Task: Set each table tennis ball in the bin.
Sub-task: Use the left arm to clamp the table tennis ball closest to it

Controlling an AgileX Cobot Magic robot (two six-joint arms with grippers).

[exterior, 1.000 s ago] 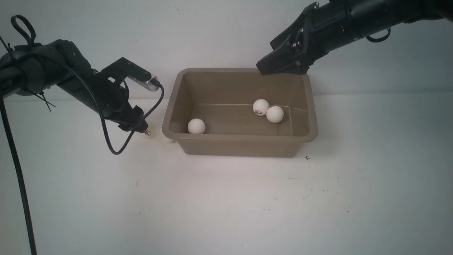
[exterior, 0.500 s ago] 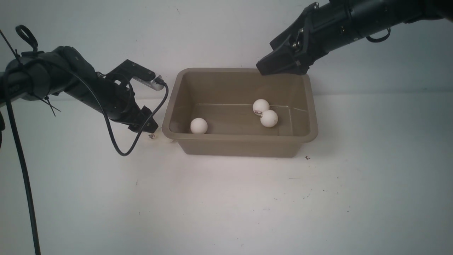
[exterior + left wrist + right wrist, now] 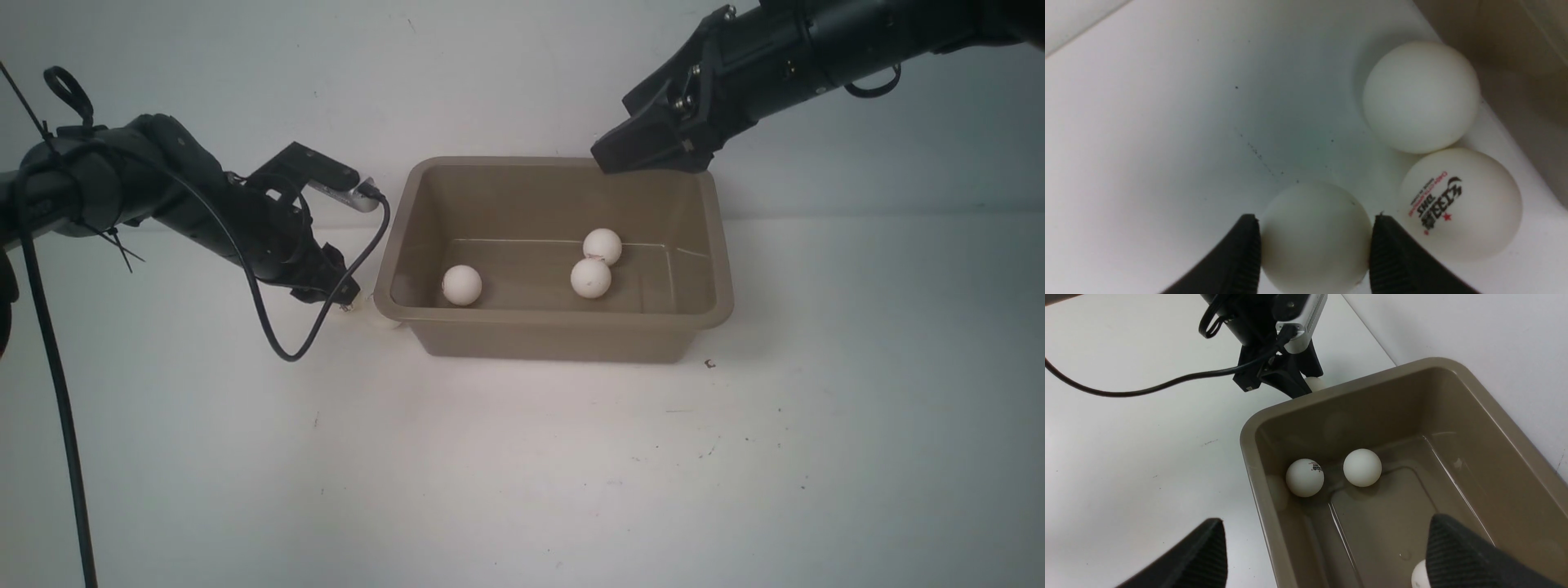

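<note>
Left gripper (image 3: 1314, 218) pinches, as far as I can tell, one table tennis ball (image 3: 1314, 249) between its pads; the bin (image 3: 1515, 49) lies just ahead, beyond a plain ball (image 3: 1421, 96) and a printed ball (image 3: 1459, 202).

Prob. a robotics lab: bare white desk (image 3: 522, 490), plain wall (image 3: 506, 73), loose black cable (image 3: 1126, 393), two robot arms (image 3: 784, 49).

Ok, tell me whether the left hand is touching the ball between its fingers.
Touching. The left wrist view shows both fingers of the left hand flush against the sides of the ball, no gap on either side.
</note>
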